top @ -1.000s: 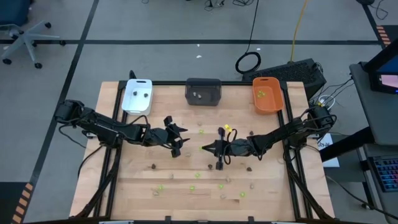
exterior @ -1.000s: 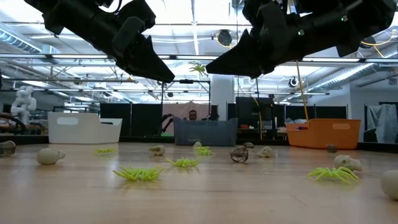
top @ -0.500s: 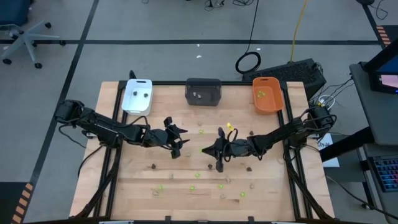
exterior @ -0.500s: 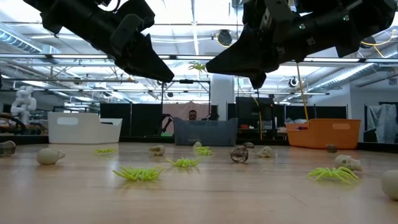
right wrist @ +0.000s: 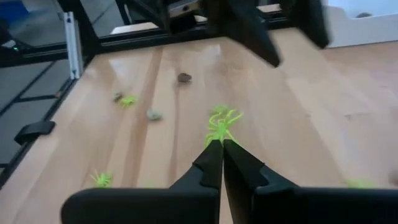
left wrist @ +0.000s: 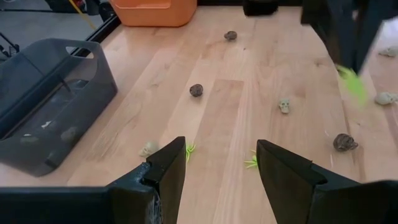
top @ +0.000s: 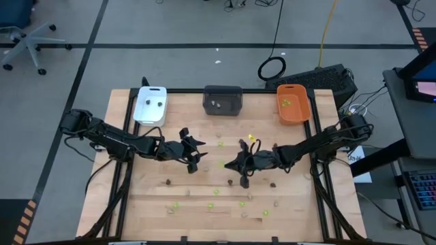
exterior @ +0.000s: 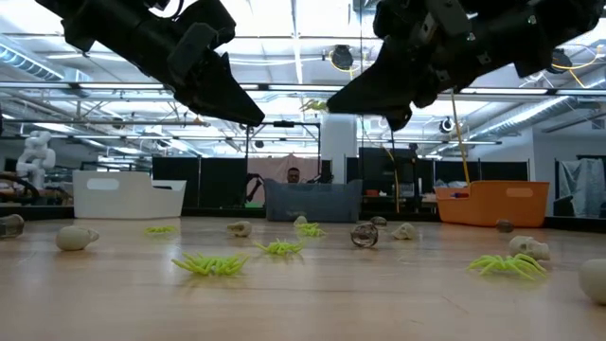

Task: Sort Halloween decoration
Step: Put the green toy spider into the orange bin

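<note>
Here the right gripper, raised above the middle of the table, pinches a lime green spider between closed fingers, while the left gripper hovers nearby with jaws wide and empty, other decorations scattered toward the near edge.

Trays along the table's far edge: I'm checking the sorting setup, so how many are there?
3, in a row along the far edge: the white tray toward the left arm's side, the dark grey tray in the middle, the orange tray toward the right arm's side.
</note>
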You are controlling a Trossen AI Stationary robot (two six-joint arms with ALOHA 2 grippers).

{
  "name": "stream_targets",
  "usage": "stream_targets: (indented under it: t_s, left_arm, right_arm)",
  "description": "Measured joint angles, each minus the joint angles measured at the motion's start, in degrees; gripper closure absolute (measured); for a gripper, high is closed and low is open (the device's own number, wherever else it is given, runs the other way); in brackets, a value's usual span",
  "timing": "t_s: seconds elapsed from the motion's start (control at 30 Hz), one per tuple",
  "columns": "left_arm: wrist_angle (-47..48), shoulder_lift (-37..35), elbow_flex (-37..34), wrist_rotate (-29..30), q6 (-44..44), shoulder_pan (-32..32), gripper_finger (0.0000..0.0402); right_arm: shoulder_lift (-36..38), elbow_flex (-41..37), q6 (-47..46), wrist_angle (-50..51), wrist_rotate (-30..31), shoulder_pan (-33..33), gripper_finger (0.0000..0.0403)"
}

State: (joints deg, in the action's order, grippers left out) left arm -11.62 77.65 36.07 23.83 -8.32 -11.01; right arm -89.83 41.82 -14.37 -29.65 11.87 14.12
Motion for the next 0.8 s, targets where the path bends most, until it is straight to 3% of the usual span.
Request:
stream_targets:
  t_s: [0.37,0.5,0.8]
  left_arm:
    - [0.1,0.0,0.0,0.0,1.8,0.0,0.0206]
    - [0.1,0.0,0.0,0.3,4.2,0.1,0.0206]
    - [0.0,0.0,0.0,0.4,5.7,0.1,0.0206]
  right_arm:
    - [16.7,0.0,3.3,23.4,4.9,-6.8,0.0403]
    - [19.3,0.0,3.2,28.1,5.3,-11.4,0.0403]
    - [23.6,0.0,1.9,37.9,12.5,-25.3,0.0403]
